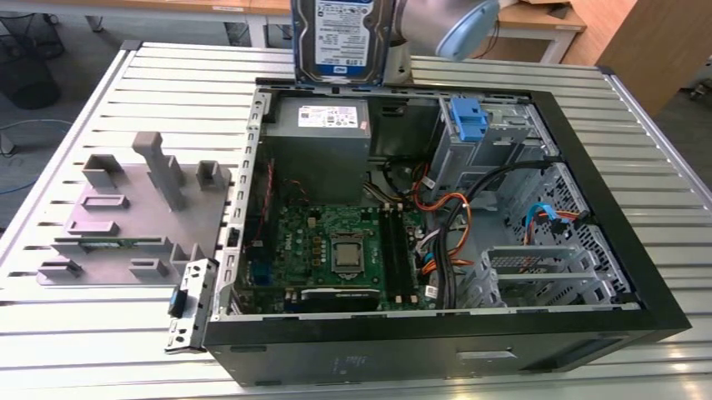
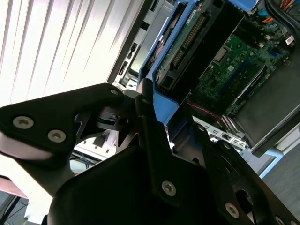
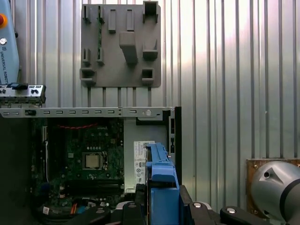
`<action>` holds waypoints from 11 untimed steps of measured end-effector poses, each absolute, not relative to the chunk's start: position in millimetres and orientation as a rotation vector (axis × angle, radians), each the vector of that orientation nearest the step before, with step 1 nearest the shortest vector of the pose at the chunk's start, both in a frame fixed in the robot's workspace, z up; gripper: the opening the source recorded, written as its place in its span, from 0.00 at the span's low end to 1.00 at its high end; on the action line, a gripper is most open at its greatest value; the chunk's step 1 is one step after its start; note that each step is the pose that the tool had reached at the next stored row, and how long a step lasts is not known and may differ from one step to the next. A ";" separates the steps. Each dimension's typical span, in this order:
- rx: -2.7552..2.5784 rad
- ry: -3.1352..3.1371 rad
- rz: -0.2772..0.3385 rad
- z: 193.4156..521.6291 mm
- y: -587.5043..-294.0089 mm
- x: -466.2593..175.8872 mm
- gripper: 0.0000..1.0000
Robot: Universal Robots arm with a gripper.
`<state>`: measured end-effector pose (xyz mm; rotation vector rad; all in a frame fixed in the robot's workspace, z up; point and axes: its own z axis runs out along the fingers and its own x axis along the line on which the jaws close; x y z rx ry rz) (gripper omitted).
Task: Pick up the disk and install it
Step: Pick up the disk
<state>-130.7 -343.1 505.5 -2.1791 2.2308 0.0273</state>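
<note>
The disk (image 1: 339, 37), a silver-grey drive with a white-and-blue label and blue side rails, hangs upright at the top of the exterior view. It is above the far edge of the open computer case (image 1: 606, 208), over the grey power supply box (image 1: 317, 125). In the second wrist view my gripper (image 2: 154, 117) is shut on the disk (image 2: 187, 51), its black fingers (image 2: 152, 136) clamped on a blue rail. In the first wrist view the disk's blue rail (image 3: 161, 183) rises between the fingers.
Inside the case lie the green motherboard (image 1: 333, 250), bundled cables (image 1: 445, 225) and a drive bay holding a bare blue bracket (image 1: 469, 121). A grey fixture plate (image 1: 122, 217) with upright pegs sits on the slatted metal table (image 1: 167, 75) at the exterior view's left.
</note>
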 end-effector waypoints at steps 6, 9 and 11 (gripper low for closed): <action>-2.179 2.231 0.028 505.4 -343.2 -116.6 0.36; -2.179 2.231 0.028 505.4 -343.2 -109.7 0.36; -2.179 2.231 0.028 505.4 -343.2 -105.1 0.36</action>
